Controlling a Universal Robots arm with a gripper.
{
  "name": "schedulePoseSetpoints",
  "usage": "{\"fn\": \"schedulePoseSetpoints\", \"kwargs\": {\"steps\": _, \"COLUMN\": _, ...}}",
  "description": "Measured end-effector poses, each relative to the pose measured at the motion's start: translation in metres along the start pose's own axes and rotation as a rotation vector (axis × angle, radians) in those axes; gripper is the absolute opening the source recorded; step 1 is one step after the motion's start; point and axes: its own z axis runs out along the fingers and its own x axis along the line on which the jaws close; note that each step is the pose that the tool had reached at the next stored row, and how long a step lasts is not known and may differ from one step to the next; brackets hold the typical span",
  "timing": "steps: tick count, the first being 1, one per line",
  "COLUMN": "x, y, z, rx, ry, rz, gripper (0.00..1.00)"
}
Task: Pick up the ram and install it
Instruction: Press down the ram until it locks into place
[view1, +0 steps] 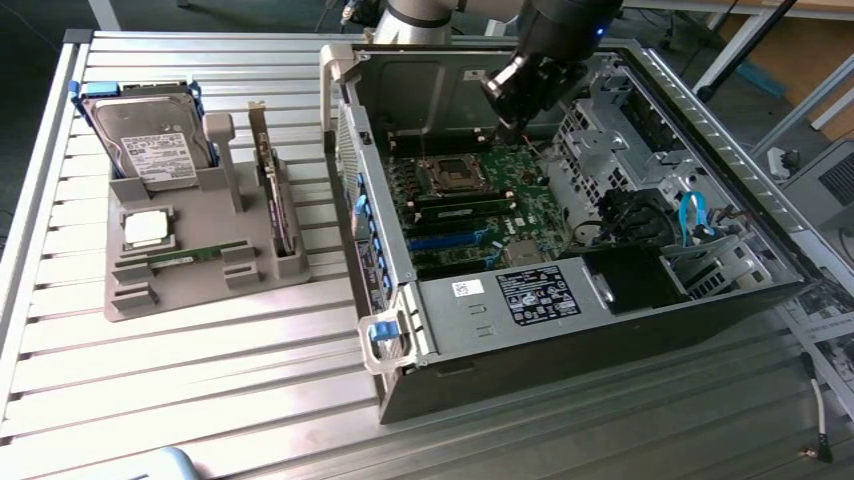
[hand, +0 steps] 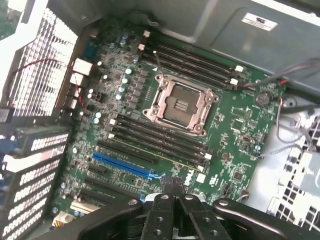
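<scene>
The jaws are clenched together with nothing between them; in the wrist view the gripper (hand: 172, 192) hangs above the motherboard (hand: 235, 150), its black linkage cut off by the picture's edge. In the exterior view the gripper (view1: 514, 120) sits inside the open computer case (view1: 534, 310), over the board's far part, and the arm's dark body hides some of the case wall behind it.

Under the gripper lie the empty processor socket (hand: 180, 103) and banks of black memory slots on both sides of it. One ram stick (view1: 463, 206) already lies seated in a slot just beside the socket; in the wrist view its thin green edge (hand: 165, 153) is hard to tell from the slot. A blue expansion slot (hand: 122, 166) runs nearby.

The other ram stick (view1: 183, 257) stands on its long edge in the grey parts holder (view1: 200, 295) on the slatted tabletop (view1: 200, 380), well apart from the gripper. The holder also carries a hard drive (view1: 150, 145), a silver processor (view1: 147, 228) and an upright expansion card (view1: 276, 200).
</scene>
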Motion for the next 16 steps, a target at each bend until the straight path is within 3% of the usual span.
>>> {"fn": "schedulePoseSetpoints", "kwargs": {"steps": 16, "x": 0.0, "y": 0.0, "z": 0.0, "rx": 0.0025, "ry": -0.0012, "rz": 0.246, "gripper": 0.1}}
